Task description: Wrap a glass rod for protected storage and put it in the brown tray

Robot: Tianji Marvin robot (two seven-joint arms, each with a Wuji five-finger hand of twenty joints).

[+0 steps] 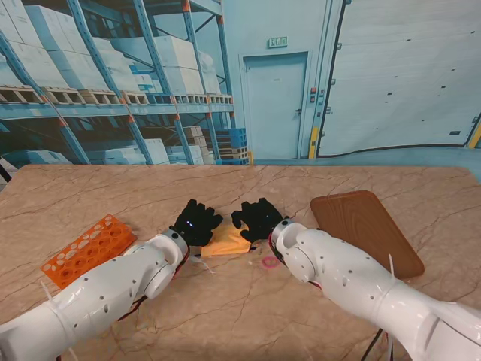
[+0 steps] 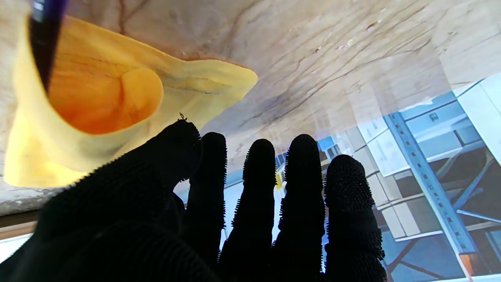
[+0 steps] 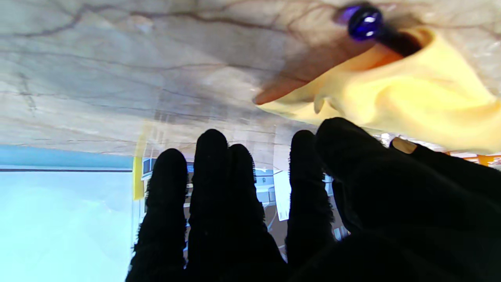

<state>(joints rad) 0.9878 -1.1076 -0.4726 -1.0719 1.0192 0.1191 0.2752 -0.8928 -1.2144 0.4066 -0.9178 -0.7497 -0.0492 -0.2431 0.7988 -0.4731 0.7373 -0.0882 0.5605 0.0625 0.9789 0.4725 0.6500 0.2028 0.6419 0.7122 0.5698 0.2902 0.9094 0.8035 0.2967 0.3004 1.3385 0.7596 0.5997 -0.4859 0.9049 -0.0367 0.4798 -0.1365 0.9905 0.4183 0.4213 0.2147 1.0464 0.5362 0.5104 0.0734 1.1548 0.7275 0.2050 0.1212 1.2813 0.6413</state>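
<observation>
A yellow cloth (image 1: 225,241) lies bunched on the marble table between my two black-gloved hands. It curls up around a dark blue glass rod (image 2: 42,43), whose rounded end (image 3: 364,21) sticks out of the fold. My left hand (image 1: 197,220) sits at the cloth's left edge with its fingers (image 2: 258,176) straight and spread, and its thumb lies against the cloth (image 2: 98,105). At the right edge rests my right hand (image 1: 258,217), fingers (image 3: 211,176) likewise straight, thumb beside the cloth (image 3: 415,94). The brown tray (image 1: 368,229) lies to the right and holds nothing.
An orange test-tube rack (image 1: 86,248) lies at the left, close to my left forearm. A small pink ring (image 1: 269,262) lies on the table just nearer to me than the cloth. Bare marble stretches farther from me, behind the hands.
</observation>
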